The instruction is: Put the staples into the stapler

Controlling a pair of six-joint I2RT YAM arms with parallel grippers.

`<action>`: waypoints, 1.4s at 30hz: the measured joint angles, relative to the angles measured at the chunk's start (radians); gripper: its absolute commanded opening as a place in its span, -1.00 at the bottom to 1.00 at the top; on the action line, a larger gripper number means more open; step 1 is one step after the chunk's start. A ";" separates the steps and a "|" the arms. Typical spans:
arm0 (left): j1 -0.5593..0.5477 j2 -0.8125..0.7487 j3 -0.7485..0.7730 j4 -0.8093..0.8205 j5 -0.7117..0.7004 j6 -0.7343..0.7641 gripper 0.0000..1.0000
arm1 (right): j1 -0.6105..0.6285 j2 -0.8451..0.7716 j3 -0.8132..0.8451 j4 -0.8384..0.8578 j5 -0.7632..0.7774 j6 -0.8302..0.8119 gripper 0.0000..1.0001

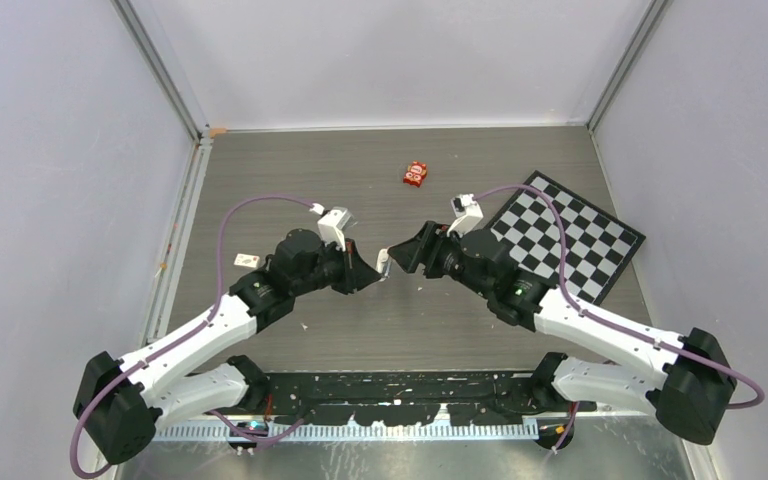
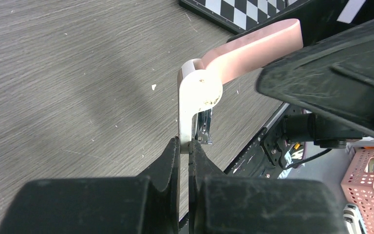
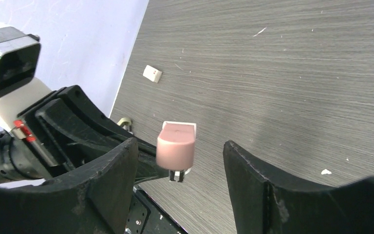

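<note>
Left claw (image 2: 185, 144) clamped on the white base of the stapler (image 2: 199, 87), held in air over mid-table, right claw (image 3: 180, 144) wide astride its pink lid, apparently not touching; hold left dead still, swing lid fully back so the channel lies exposed for the staples.

a grey wood-grain tabletop (image 1: 290, 160) carries a small red packet (image 1: 415, 173) near its far edge, a black-and-white checkered board (image 1: 580, 240) flat at the right, a small white card-like box (image 1: 247, 260) at the left, and scattered pale specks (image 3: 326, 171).
</note>
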 measured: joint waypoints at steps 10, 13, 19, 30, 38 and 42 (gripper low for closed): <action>0.000 -0.008 0.000 0.011 0.002 -0.058 -1.00 | 0.003 0.080 0.027 0.024 0.000 0.031 0.09; 0.000 -0.013 0.000 0.020 0.011 -0.058 -1.00 | 0.010 0.104 0.037 0.035 0.000 0.036 0.00; 0.000 -0.038 -0.020 0.055 0.046 -0.025 -1.00 | 0.018 0.129 0.047 0.055 -0.005 0.047 -0.42; 0.000 -0.069 -0.008 -0.009 0.027 0.013 0.48 | 0.021 0.108 0.078 -0.060 0.035 0.036 -0.59; 0.000 -0.012 0.124 -0.245 -0.047 0.027 0.99 | -0.027 0.148 0.218 -0.349 0.135 -0.068 -0.57; 0.000 -0.016 0.133 -0.365 -0.159 0.026 0.99 | -0.113 0.255 0.299 -0.450 0.134 -0.122 -0.54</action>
